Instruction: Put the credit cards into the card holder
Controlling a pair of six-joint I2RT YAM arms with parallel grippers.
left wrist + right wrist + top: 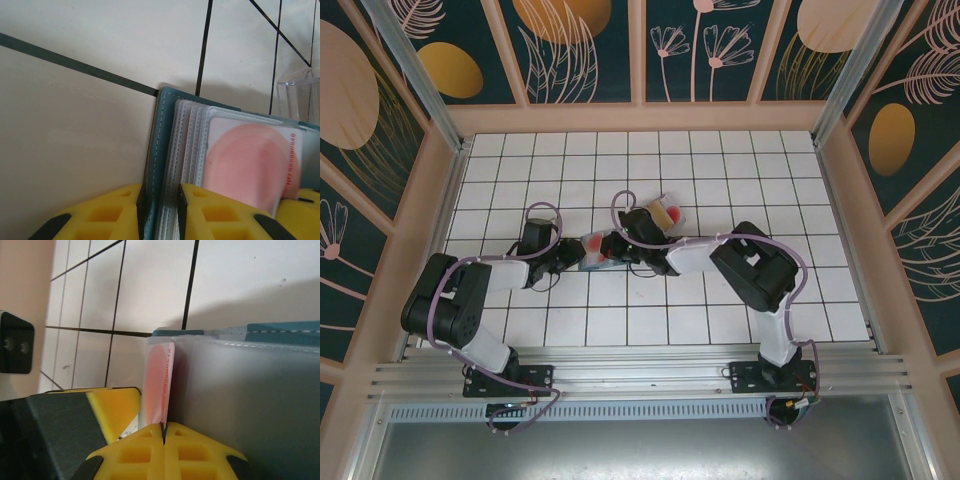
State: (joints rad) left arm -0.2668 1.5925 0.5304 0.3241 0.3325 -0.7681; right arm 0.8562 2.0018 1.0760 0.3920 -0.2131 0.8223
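Observation:
The teal card holder (161,150) is held on edge just above the white tiles at mid table (590,263), its clear sleeves (190,145) stacked close together. My left gripper (160,195) is shut on the teal cover and a few sleeves at one end. A red credit card (157,382) stands on edge, partly inside a clear sleeve (250,405); it shows pink through the plastic (250,165). My right gripper (163,427) is shut on the card's near edge, and it meets the holder from the right (617,247). A yellow-tan credit card (670,214) lies in the clear tray.
The clear plastic tray (660,205) sits just behind the right gripper, and its corner (300,92) shows past the holder. The left gripper's yellow finger (112,410) is close beside the red card. White tiled floor surrounds the work spot, bounded by wooden walls.

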